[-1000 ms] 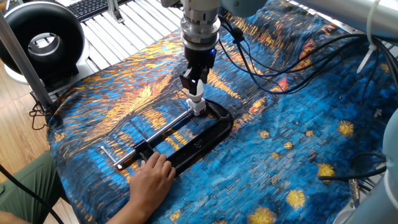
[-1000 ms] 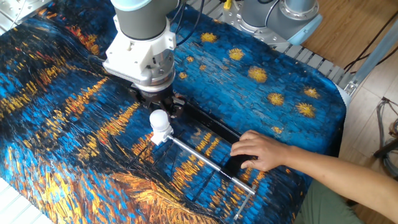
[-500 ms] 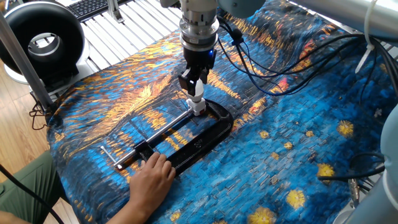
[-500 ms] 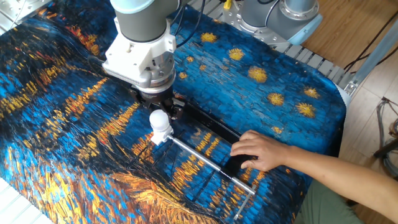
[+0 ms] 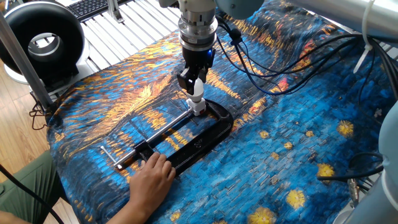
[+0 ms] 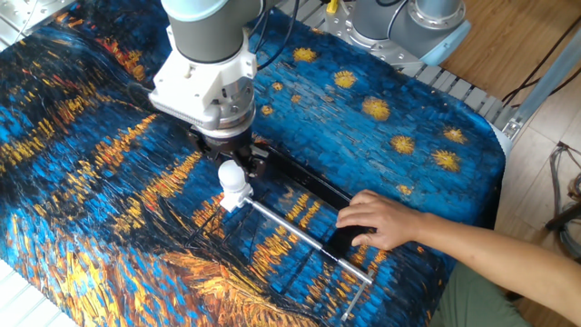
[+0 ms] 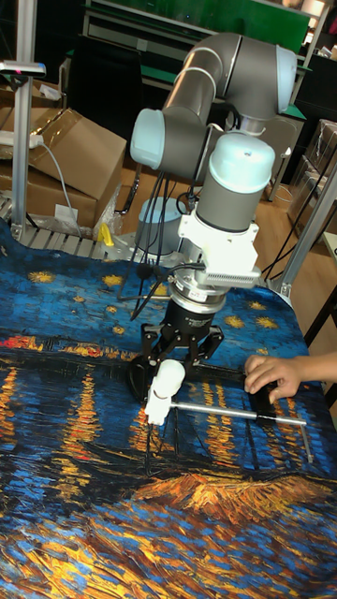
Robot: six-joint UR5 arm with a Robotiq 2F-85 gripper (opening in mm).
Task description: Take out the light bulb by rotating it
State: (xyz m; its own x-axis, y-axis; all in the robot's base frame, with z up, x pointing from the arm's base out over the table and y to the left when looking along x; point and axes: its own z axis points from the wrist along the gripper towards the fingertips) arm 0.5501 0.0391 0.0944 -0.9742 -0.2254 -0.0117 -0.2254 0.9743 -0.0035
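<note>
Two fingers spread around the bulb, not gripping; your hand pins the clamp against twisting

Robotics lab: UR5 arm, cardboard boxes, aluminium-slat bench, cables.

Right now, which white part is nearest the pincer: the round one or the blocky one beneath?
The light bulb, the round frosted globe on top, just below the open pincer; the blocky socket sits under it in the black clamp.
</note>
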